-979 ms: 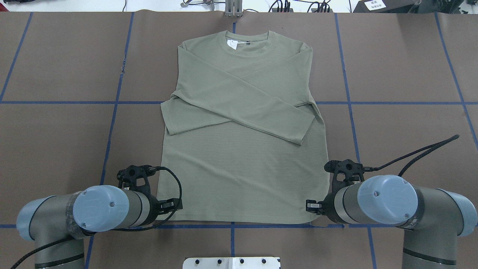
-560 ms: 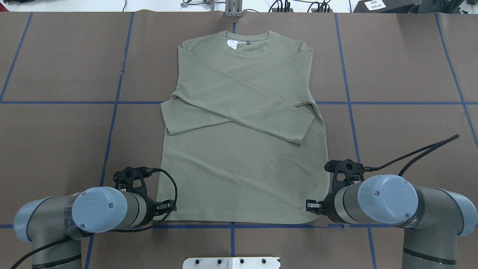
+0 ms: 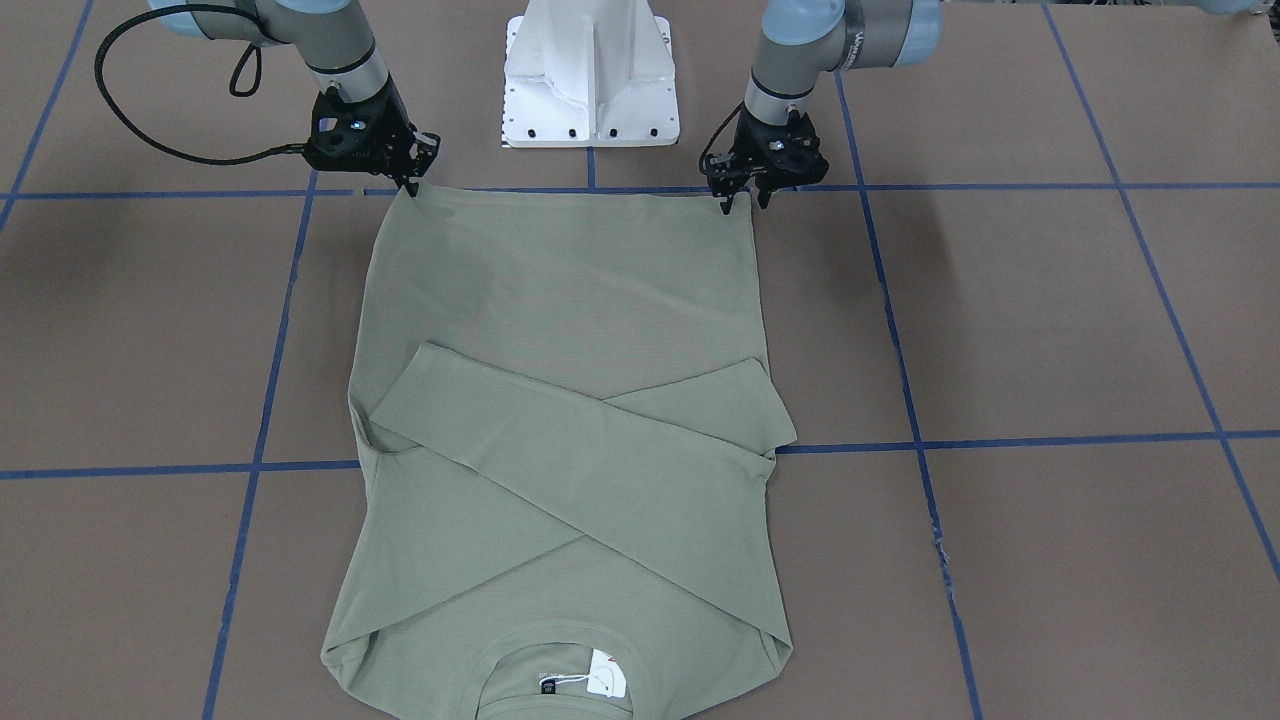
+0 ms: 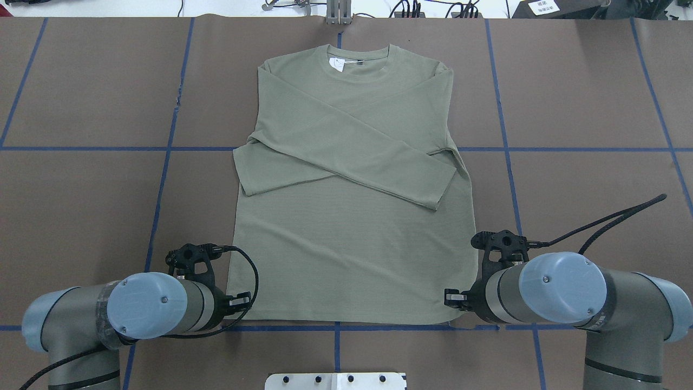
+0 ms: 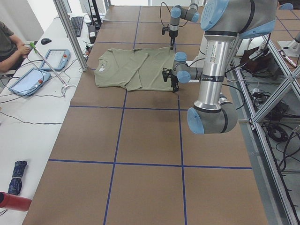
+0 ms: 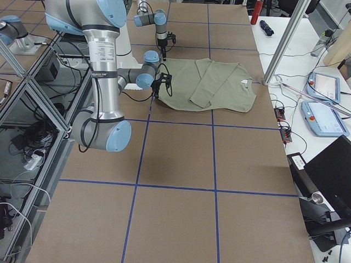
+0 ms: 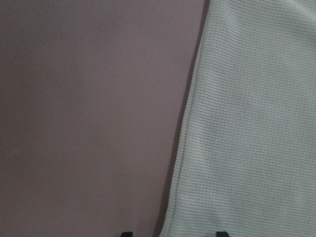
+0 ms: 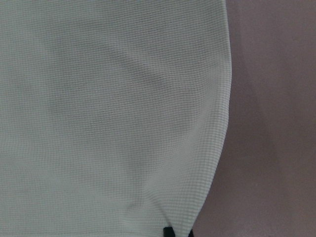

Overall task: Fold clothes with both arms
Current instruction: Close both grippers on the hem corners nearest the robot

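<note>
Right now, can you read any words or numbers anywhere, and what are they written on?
Nothing reads clearly enough to quote.
Lettering on the left arm: too small to read.
Print on the white card beyond the table's far edge: blurred.
Neck tag and black label in the collar of the shirt: too small to read.

- Open table [image 4: 81,216] flanks the shirt [image 4: 352,260] on both sides, giving passage there.
- White pedestal [image 3: 590,80] stands near the hem's middle, on the robot's side.

The shirt [image 6: 211,85] lies flat (sleeves crossed), right arm [image 6: 104,71] and left arm [image 6: 159,21] at its hem.
</note>
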You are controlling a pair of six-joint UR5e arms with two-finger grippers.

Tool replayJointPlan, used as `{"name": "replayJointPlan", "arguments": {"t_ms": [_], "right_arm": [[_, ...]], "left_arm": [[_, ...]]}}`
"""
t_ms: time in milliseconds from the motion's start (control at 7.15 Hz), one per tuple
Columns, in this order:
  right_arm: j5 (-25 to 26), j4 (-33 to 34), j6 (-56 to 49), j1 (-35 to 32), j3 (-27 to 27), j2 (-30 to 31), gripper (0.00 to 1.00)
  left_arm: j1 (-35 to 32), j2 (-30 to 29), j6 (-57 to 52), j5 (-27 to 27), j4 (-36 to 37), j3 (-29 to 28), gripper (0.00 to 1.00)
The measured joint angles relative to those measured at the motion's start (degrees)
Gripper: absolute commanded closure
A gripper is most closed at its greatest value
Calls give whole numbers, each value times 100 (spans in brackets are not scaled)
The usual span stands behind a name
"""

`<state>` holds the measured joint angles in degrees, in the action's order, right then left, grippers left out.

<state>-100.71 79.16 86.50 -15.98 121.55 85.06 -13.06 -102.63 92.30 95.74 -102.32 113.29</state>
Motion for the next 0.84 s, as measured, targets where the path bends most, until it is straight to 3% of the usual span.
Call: {"name": "replayJointPlan", "arguments": {"t_ms": [280, 420, 560, 839], "right_arm": [[-6, -5, 4, -13, 1, 1, 100], [-13, -6, 1, -24, 5, 0, 100], [-17, -6, -1, -31, 8, -4, 100], [-43, -6, -2, -42, 50, -5, 100]], "left_arm": [[31, -4, 13, 5, 11, 0, 71], [47, -6, 15, 6, 13, 6, 92], [53, -7, 38, 2, 12, 21, 100], [86, -9, 336, -17, 10, 94, 100]]}}
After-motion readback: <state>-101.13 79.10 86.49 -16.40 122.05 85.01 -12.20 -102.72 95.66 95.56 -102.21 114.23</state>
